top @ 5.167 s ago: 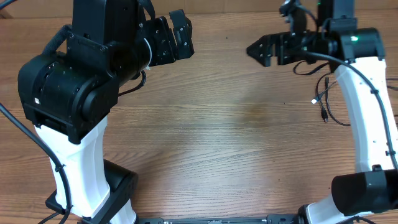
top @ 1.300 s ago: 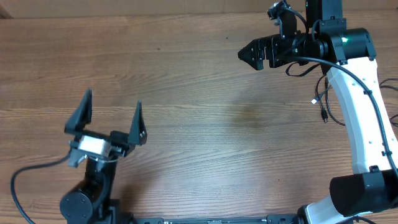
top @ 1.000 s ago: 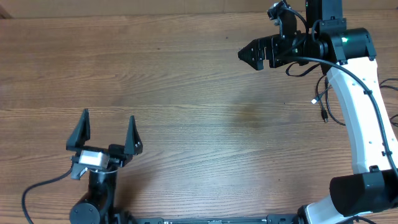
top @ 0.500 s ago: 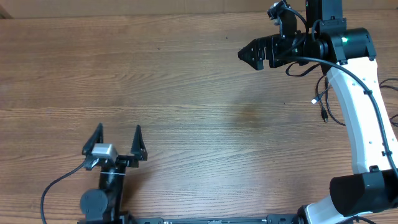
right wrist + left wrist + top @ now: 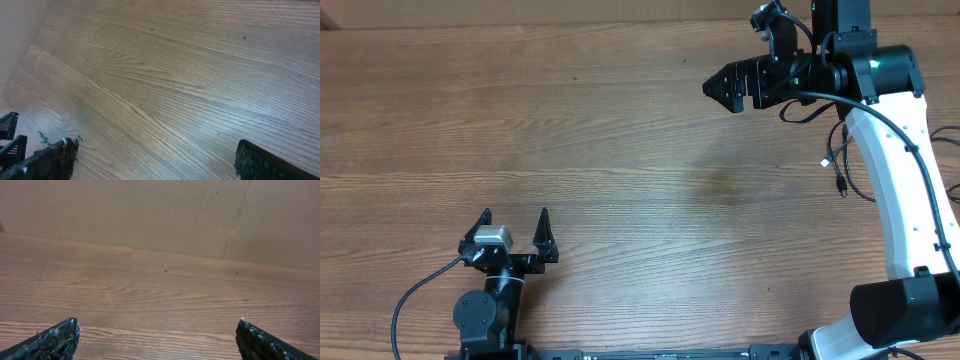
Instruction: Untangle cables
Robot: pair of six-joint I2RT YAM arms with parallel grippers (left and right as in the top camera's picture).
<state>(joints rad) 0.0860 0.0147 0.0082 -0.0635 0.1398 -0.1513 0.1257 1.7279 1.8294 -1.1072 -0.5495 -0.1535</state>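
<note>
Pulls left gripper (image 5: pixel 513 216) back to the near left, jaws spread and empty, right gripper (image 5: pixel 715 88) likewise wide, cables (image 5: pixel 841 183) lying loose at right, likely done.

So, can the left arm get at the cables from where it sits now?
Probably not. The left end effector is open but sits at the near left edge, while the cables lie far right, beside the right arm.
</note>
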